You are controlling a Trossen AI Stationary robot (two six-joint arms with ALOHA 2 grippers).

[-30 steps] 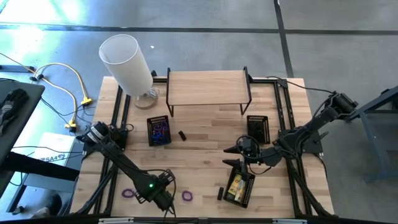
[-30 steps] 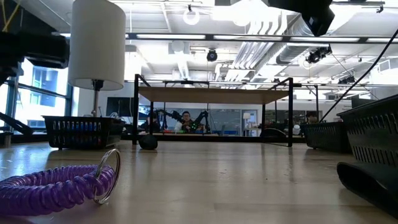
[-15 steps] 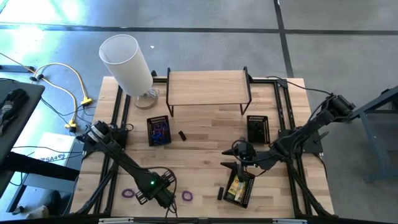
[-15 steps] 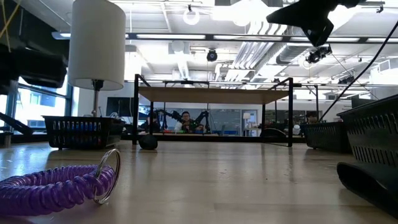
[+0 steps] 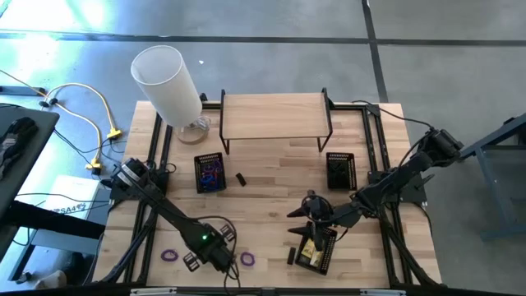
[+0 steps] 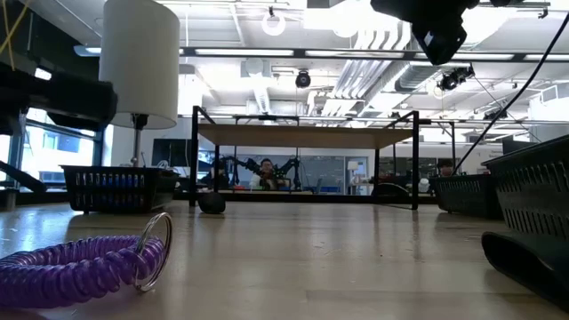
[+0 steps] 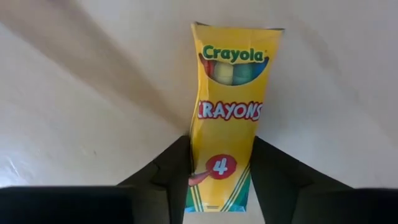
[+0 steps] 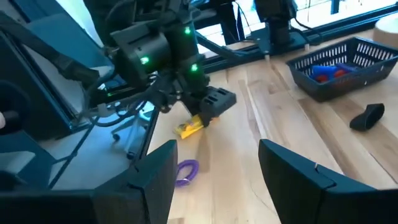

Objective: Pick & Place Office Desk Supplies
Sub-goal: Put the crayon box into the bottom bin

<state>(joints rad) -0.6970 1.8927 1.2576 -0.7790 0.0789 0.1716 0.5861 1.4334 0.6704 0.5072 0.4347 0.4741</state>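
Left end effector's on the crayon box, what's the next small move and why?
Probably lift it straight up a little. The left end effector has the yellow crayon box between its fingers, low over the table near the front edge, so it needs clearance before any carry toward a mesh tray.

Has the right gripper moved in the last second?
Yes. In the high view the right gripper has slid toward the table's near edge, away from the wooden shelf, now over the tray of yellow items.
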